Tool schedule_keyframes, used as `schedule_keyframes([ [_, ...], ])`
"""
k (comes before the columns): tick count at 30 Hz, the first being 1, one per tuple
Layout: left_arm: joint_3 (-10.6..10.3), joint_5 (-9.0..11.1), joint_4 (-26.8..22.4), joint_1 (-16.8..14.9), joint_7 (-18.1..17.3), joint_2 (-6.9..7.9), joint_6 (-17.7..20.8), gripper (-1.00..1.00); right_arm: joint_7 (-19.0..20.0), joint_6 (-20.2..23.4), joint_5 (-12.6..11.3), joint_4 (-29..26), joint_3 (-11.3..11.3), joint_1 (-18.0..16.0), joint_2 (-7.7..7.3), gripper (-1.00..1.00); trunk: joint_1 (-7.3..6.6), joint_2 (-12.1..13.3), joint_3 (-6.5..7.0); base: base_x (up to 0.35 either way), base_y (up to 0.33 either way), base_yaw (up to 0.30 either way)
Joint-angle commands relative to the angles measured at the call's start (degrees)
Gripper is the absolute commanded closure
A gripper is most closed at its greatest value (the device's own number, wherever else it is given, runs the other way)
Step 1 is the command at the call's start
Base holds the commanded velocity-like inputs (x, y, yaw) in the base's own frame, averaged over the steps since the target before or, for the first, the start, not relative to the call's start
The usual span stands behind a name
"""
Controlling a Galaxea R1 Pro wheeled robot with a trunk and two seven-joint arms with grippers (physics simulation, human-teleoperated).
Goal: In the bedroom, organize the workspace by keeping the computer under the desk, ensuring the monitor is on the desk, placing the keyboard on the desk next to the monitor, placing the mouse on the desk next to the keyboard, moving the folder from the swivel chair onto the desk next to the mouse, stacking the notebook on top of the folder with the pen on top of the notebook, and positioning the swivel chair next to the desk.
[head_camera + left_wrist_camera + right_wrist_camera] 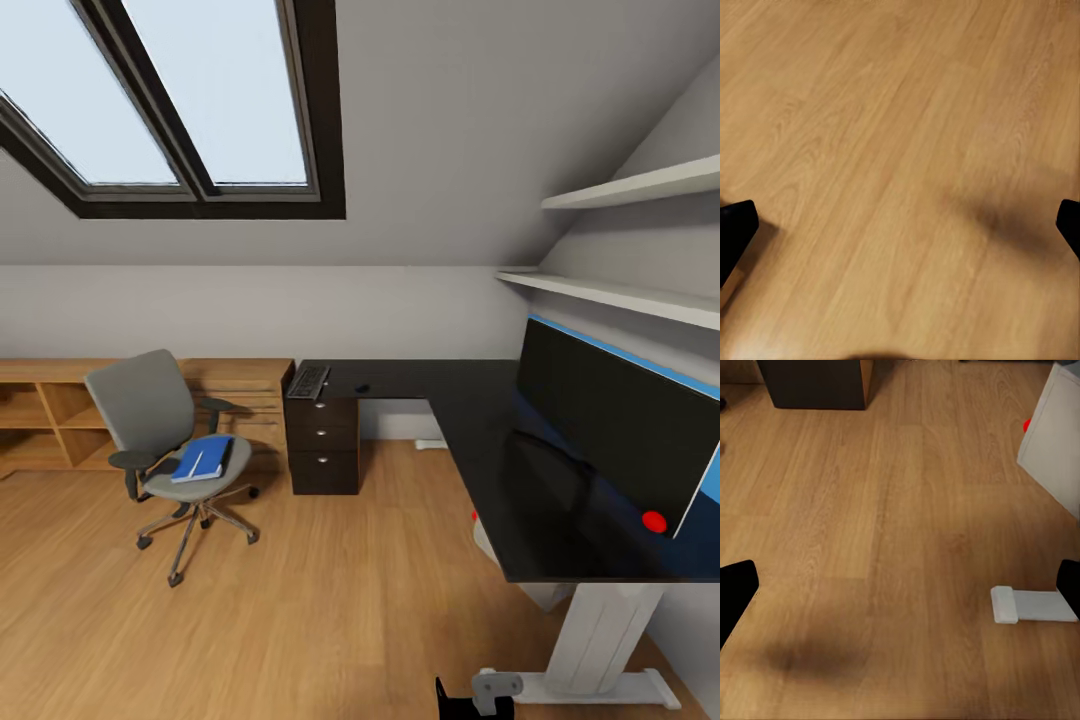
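- I see the black, glossy desk (470,400) running from 12 to 3 o'clock, the wide flat monitor (610,420) standing on it at 3.
- The flat keyboard (308,381) and small rounded mouse (362,388) lie at the desk's far end, near 12.
- At 9 o'clock, the grey padded chair (150,420) carries the blue folder (203,460) on its seat.
- Left gripper (900,232) and right gripper (900,592) hang over grained wood floor (900,135), fingers spread wide, holding nothing.
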Motion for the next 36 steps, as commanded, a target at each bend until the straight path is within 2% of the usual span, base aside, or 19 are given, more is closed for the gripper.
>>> schedule_keyframes([
  [1,0.08,0.38,0.06,-0.04,-0.41,0.02,-0.10,-1.00,-0.22,-0.32,-0.12,0.11,0.50,-0.02,-0.15,-1.00,0.02,-0.06,-0.08,0.106,0.084,0.000],
  [7,0.08,0.46,0.06,-0.04,-0.34,0.07,-0.11,-1.00,-0.34,-1.77,-0.17,0.11,0.49,0.23,-2.40,-1.00,0.02,-0.06,-0.08,0.064,0.027,0.000],
  [10,0.05,0.38,0.06,-0.04,-0.33,0.03,-0.21,-1.00,-0.71,-1.55,-0.15,0.16,0.48,0.39,-2.80,-1.00,0.02,-0.06,-0.08,0.012,0.004,0.000],
  [13,0.00,0.28,0.06,-0.04,-0.27,0.01,-0.25,-1.00,-0.87,-2.87,-0.06,0.19,0.47,2.20,-3.32,-1.00,0.02,-0.06,-0.08,0.004,0.001,0.000],
  [15,-0.05,0.26,0.06,-0.04,-0.25,0.01,-0.27,-1.00,-0.90,-6.04,-0.03,0.19,0.46,3.83,-3.82,-1.00,0.02,-0.06,-0.08,0.002,0.001,0.000],
  [16,-0.06,0.24,0.06,-0.04,-0.25,0.01,-0.28,-1.00,-0.92,-9.23,-0.02,0.19,0.46,5.22,-4.15,-1.00,0.02,-0.06,-0.08,0.000,0.000,0.000],
  [17,-0.09,0.19,0.06,-0.04,-0.24,0.01,-0.30,-1.00,-0.93,-14.18,-0.05,0.20,0.46,7.72,-4.55,-1.00,0.02,-0.06,-0.08,0.000,0.000,0.000],
  [21,-0.16,0.13,0.06,-0.04,-0.26,-0.04,-0.33,-1.00,-0.83,-19.22,-0.05,0.20,0.49,11.43,-4.89,-1.00,0.02,-0.06,-0.08,0.000,0.000,0.000],
  [25,-0.17,0.14,0.06,-0.04,-0.24,-0.01,-0.27,-1.00,-0.89,-19.93,-0.32,0.16,0.45,12.22,-4.71,-1.00,0.02,-0.06,-0.08,0.000,0.000,0.000],
  [28,-0.18,0.18,0.06,-0.04,-0.23,0.00,-0.22,-1.00,-0.98,-19.64,-0.86,0.06,0.33,12.44,-4.53,-1.00,-0.64,1.14,0.45,0.000,0.000,0.000],
  [33,-0.18,0.25,0.06,-0.04,-0.23,0.00,0.01,-1.00,-0.96,-15.55,-3.98,-0.23,0.25,12.49,-4.44,-1.00,-1.74,3.15,1.09,0.000,0.000,0.000],
  [36,-0.18,0.26,0.06,-0.04,-0.23,0.00,0.09,-1.00,-0.95,-13.99,-4.59,-0.43,0.21,12.50,-4.49,-1.00,-2.39,4.35,1.37,0.000,0.000,0.000],
])
